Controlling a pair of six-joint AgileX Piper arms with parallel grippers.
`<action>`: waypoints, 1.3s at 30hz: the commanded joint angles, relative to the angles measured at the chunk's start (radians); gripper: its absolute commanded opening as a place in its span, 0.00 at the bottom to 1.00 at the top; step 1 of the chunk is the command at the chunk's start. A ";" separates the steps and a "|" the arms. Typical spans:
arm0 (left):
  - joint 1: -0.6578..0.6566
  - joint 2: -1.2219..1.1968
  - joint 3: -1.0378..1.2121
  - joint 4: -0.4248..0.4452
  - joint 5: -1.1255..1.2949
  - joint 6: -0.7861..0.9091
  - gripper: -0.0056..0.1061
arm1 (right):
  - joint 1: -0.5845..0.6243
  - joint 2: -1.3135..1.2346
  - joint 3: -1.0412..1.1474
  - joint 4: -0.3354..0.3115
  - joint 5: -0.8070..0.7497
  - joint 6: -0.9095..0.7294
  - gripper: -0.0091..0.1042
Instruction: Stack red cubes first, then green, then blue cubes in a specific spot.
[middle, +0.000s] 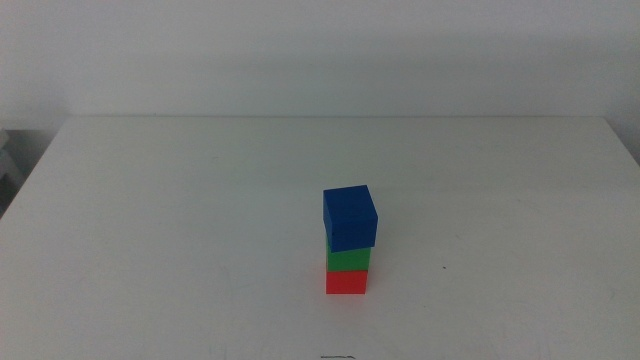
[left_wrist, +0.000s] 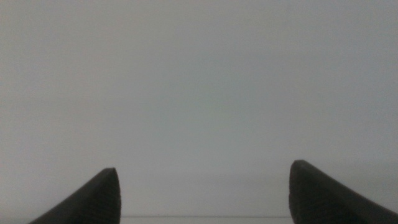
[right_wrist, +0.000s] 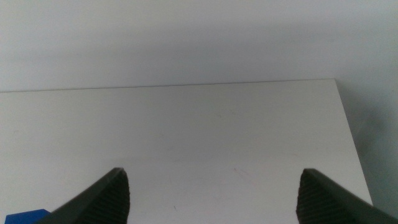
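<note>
Blue cube (middle: 350, 216) caps green (middle: 348, 259), red (middle: 346, 282) visible at the bottom.

From overhead, neither of my arms shows. My right wrist camera catches only a blue sliver (right_wrist: 28, 216), perhaps the blue cube, cut off by the edge. The green cube (middle: 348, 259) is mostly covered by the blue cube (middle: 350, 216).

Left gripper (left_wrist: 204, 186): two dark, matte jaws, wedge-shaped, tapering to rounded tips. Right gripper (right_wrist: 213, 193): matching pair, same dark finish and taper. No markings, screws or cables visible on either.
</note>
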 joint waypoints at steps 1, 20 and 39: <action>0.000 -0.002 -0.026 -0.004 -0.073 -0.015 0.87 | -0.007 -0.013 -0.023 -0.017 -0.070 -0.013 0.81; 0.001 -0.170 0.470 -0.148 -0.209 -0.015 0.87 | -0.009 -0.226 0.599 -0.080 -0.865 -0.013 0.81; 0.001 -0.892 1.138 -0.094 -0.208 -0.015 0.87 | -0.092 -0.985 1.427 -0.019 -0.895 -0.013 0.81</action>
